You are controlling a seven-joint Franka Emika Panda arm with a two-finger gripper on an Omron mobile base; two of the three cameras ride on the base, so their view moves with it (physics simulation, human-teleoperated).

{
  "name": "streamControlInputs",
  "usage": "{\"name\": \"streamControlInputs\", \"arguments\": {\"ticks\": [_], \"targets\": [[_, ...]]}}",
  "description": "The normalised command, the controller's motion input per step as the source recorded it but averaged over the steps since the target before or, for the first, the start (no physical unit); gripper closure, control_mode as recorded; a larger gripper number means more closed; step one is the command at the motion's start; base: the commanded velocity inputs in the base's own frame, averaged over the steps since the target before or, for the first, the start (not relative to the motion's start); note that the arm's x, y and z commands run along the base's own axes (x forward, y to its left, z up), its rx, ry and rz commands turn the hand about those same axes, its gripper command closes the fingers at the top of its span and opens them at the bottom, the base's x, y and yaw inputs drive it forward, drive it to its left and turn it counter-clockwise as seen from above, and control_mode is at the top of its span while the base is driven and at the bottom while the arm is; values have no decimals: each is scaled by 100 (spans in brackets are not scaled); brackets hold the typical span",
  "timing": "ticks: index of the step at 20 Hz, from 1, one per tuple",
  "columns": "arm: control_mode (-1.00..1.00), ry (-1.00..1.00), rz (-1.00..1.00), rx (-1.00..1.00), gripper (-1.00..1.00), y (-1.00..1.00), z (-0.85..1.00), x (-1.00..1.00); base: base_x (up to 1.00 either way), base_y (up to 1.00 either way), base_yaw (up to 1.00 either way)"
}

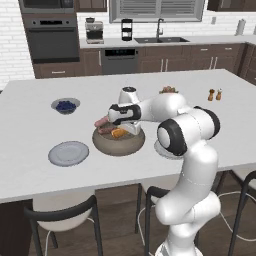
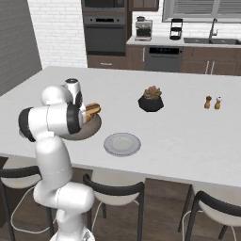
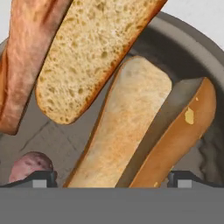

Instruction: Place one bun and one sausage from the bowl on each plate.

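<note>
The gripper point(image 3: 112, 178) is hanging low inside the bowl point(image 1: 119, 142), its jaws spread fully apart and holding nothing, straddling a split bun point(image 3: 131, 131) so closing would likely seize it. Both plates, the left plate point(image 1: 68, 153) and right plate point(image 2: 122, 143), are lying unfilled beside the bowl.

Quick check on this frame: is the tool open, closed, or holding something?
Tool: open, holding nothing; its tips stand wide on either side of a bun in the bowl.
</note>
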Motion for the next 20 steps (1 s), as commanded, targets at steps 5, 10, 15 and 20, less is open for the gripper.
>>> {"name": "streamControlInputs", "arguments": {"ticks": [5, 10, 15, 20], "targets": [[-100, 0, 0, 0, 100, 2, -18, 0, 0, 0, 0], [-100, 0, -2, 0, 100, 0, 12, -7, 0, 0, 0], [-100, 0, -6, 4, 100, -21, 49, -33, 0, 0, 0], [-100, 0, -14, 4, 100, -69, 29, -54, 0, 0, 0]]}}
